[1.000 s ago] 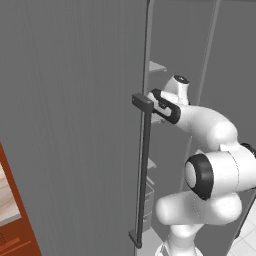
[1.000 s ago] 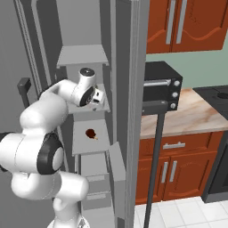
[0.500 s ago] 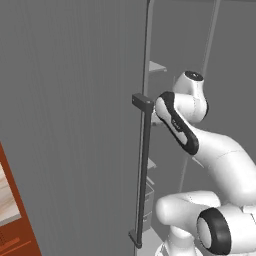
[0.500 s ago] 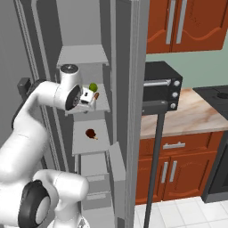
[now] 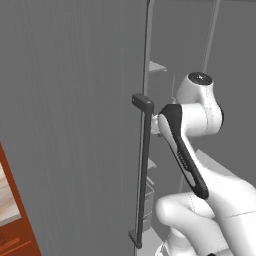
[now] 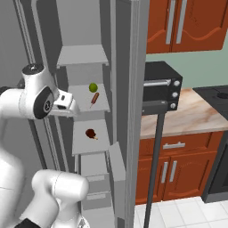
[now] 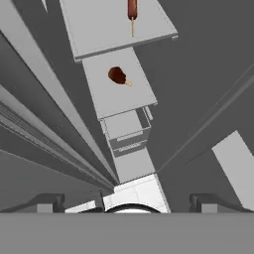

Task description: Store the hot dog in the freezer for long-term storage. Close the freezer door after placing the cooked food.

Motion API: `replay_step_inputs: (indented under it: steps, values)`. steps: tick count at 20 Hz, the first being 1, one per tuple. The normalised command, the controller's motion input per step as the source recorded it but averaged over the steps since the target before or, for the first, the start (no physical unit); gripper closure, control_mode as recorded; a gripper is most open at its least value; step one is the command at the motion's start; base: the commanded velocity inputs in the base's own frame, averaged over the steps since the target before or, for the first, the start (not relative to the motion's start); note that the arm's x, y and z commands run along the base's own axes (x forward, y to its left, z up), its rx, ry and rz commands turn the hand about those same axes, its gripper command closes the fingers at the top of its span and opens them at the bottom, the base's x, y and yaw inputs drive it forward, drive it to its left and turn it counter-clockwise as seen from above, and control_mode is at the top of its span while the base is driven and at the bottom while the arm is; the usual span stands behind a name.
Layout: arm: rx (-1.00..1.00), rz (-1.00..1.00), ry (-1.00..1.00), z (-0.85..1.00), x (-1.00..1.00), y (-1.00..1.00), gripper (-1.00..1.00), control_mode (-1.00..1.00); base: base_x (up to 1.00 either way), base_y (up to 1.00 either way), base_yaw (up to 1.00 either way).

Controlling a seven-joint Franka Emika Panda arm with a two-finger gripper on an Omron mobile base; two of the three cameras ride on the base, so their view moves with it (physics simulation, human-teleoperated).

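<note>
We see the hot dog [image 6: 94, 99] lying on a white freezer [image 6: 120, 53] shelf, a green fruit [image 6: 93, 87] at its 11 o'clock; our hand [image 6: 67, 101] hangs spread and empty just beside that shelf, freezer door [image 5: 75, 125] ajar

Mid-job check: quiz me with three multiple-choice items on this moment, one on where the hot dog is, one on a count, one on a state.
1. Where is the hot dog?
A. on a freezer shelf beside the green fruit
B. on the kitchen counter
C. between the gripper's fingers

2. How many food items lie on the white shelves?
A. one
B. three
C. five

3. What is the state of the freezer door?
A. shut flush
C. removed
B. standing open

Answers:
1. A, the right base view shows it lying on the shelf next to the fruit.
2. B, fruit, hot dog, and the dark red food one shelf lower.
3. B, the shelves are visible past the door's edge.
</note>
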Motion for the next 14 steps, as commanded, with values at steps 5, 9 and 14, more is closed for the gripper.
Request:
replay_step_inputs:
  steps: [5,9,14]
  values:
    - [0.00,-0.02,0.00,0.04,-1.00,0.15,-1.00,-1.00,0.00,0.00,0.00]
    - [0.00,-0.02,0.04,-0.16,-0.94,0.04,-1.00,-1.00,0.00,0.00,0.00]
    - [0.01,0.00,0.12,-0.25,-0.38,-0.06,-1.00,-1.00,0.00,0.00,0.00]
